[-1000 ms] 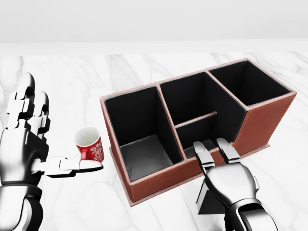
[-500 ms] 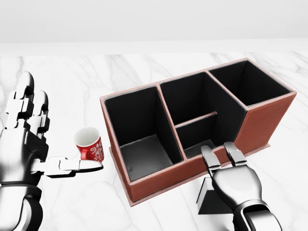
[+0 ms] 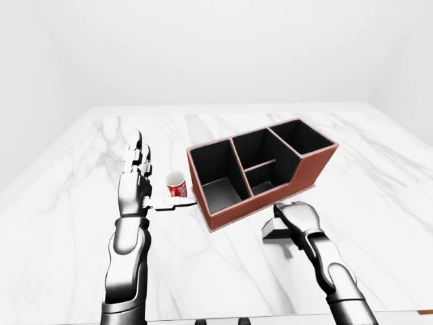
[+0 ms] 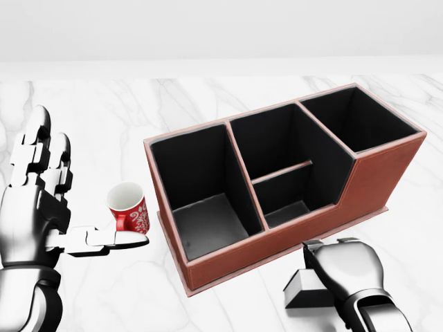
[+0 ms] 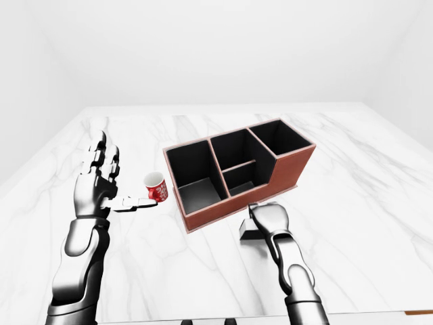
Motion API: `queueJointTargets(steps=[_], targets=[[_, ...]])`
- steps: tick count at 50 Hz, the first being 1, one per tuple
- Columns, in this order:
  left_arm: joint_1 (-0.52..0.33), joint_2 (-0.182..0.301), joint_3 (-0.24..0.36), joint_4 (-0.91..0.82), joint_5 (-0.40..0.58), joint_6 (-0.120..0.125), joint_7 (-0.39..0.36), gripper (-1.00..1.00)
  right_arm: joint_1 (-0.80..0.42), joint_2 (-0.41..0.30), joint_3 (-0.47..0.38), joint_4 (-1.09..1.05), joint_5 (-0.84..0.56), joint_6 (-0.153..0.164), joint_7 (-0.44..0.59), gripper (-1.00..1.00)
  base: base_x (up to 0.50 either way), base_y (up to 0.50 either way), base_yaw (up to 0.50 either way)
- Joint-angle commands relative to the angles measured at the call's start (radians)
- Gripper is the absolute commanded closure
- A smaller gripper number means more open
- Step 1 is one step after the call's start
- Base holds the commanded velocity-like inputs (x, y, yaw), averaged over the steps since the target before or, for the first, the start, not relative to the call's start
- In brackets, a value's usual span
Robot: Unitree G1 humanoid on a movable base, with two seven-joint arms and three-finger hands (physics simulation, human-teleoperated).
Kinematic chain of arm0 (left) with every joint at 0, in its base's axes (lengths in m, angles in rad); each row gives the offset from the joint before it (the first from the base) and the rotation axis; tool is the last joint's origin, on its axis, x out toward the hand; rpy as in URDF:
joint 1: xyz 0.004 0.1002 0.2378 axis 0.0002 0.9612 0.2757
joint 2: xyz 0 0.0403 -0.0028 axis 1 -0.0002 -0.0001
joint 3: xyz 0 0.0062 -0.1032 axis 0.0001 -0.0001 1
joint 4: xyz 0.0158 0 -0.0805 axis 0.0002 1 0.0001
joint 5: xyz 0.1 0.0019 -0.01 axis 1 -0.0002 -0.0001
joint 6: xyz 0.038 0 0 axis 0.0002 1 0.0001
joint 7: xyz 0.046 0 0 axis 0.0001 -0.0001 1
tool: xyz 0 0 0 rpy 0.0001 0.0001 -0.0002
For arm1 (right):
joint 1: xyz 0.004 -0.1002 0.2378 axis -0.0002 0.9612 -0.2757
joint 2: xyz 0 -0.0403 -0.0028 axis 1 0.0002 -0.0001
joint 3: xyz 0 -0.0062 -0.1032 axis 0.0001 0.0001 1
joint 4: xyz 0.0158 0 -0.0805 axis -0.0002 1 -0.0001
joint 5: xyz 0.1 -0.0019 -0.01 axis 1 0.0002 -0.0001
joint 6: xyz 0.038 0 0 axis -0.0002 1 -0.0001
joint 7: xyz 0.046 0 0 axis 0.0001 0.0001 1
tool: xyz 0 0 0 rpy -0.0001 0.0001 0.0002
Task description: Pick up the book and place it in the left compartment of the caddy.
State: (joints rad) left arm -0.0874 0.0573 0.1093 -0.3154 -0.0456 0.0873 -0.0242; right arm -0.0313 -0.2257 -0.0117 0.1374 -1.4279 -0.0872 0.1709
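At the bottom right of the head view I have my right hand (image 4: 344, 266) lowered onto the book (image 4: 302, 292), a dark wedge lying on the white marble tabletop (image 4: 228, 304) just below the caddy's near wall. The fingers curl down over the book's top edge, but I cannot tell whether they have actually clamped it; the fingertips are hidden behind the hand's shell. The book sits outside the caddy, close beside its lower wall and under the middle compartments.

At the left edge of the head view my left hand (image 4: 41, 200) is raised with its fingers spread and upright, the thumb stretched out to the right. The thumb tip reaches just under a small red and white cup (image 4: 129, 207), which stands upright on the tabletop just left of the caddy. The hand is not closed around it.

Higher in the frame, the reddish-brown caddy (image 4: 377, 169) lies at a slant, rising toward the upper right. Its left compartment (image 4: 208, 221) is dark-lined and empty, as are the split middle pair and the right compartment.
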Motion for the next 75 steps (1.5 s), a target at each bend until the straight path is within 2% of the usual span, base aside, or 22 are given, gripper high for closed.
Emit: queueJointTargets(steps=[1, 13, 24, 27, 28, 30, 35, 43, 49, 52, 57, 60, 65, 68, 75], targets=[[0.003, 0.000, 0.000, 0.004, 0.000, 0.000, 0.000, -1.00, -0.013, -0.001, 0.016, 0.085, -0.044, 0.000, -0.020, 1.00, 0.00, 0.00, 0.00], [0.009, 0.001, 0.004, -0.013, -0.003, 0.000, -0.003, -1.00, -0.049, -0.007, 0.018, 0.036, -0.028, 0.000, -0.002, 1.00, 0.00, 0.00, 0.00], [0.011, 0.002, 0.009, -0.053, -0.007, 0.000, -0.002, -1.00, -0.040, -0.014, -0.027, -0.154, 0.037, 0.000, 0.086, 1.00, 0.00, 0.00, 0.00], [0.009, 0.004, 0.013, -0.058, -0.009, 0.000, -0.003, -1.00, 0.025, -0.050, -0.096, -0.231, 0.102, 0.000, 0.090, 1.00, 0.00, 0.00, 0.00], [0.009, 0.005, 0.017, -0.062, -0.011, 0.000, -0.003, -1.00, 0.065, -0.072, -0.144, -0.278, 0.153, 0.000, 0.107, 1.00, 0.00, 0.00, 0.00], [0.008, 0.006, 0.021, -0.064, -0.013, 0.000, -0.003, -1.00, 0.094, -0.074, -0.204, -0.323, 0.233, 0.000, 0.148, 1.00, 0.00, 0.00, 0.00], [0.009, 0.006, 0.022, -0.063, -0.015, 0.000, -0.001, -1.00, 0.118, -0.077, -0.337, -0.413, 0.328, 0.000, 0.215, 1.00, 0.00, 0.00, 0.00], [0.013, 0.006, 0.022, -0.071, -0.015, 0.000, -0.001, -1.00, 0.056, -0.065, -0.423, -0.587, 0.505, 0.000, 0.399, 1.00, 0.00, 0.00, 0.00], [0.019, 0.005, 0.023, -0.079, -0.015, 0.000, -0.002, -1.00, -0.024, -0.097, -0.423, -0.641, 0.573, 0.000, 0.460, 1.00, 0.00, 0.00, 0.00], [0.022, 0.004, 0.024, -0.082, -0.015, 0.000, -0.001, -1.00, -0.105, -0.123, -0.394, -0.675, 0.610, 0.000, 0.511, 1.00, 0.00, 0.00, 0.00], [0.025, 0.001, 0.021, -0.082, -0.013, 0.000, 0.000, -1.00, -0.214, -0.145, -0.329, -0.706, 0.638, 0.000, 0.527, 1.00, 0.00, 0.00, 0.00], [0.025, 0.002, 0.019, -0.081, -0.012, 0.000, 0.000, -1.00, -0.294, -0.137, -0.259, -0.702, 0.617, 0.000, 0.527, 1.00, 0.00, 0.00, 0.00], [0.025, 0.003, 0.022, -0.086, -0.013, 0.000, -0.001, -1.00, -0.404, -0.124, -0.189, -0.688, 0.610, 0.000, 0.527, 1.00, 0.00, 0.00, 0.00], [0.026, 0.003, 0.021, -0.088, -0.010, 0.000, -0.002, -1.00, -0.454, -0.126, -0.167, -0.663, 0.609, 0.000, 0.527, 1.00, 0.00, 0.00, 0.00], [0.034, 0.002, 0.026, -0.105, -0.011, 0.000, -0.002, -1.00, -0.658, -0.096, -0.081, -0.545, 0.579, 0.000, 0.527, 1.00, 0.00, 0.00, 0.00]])
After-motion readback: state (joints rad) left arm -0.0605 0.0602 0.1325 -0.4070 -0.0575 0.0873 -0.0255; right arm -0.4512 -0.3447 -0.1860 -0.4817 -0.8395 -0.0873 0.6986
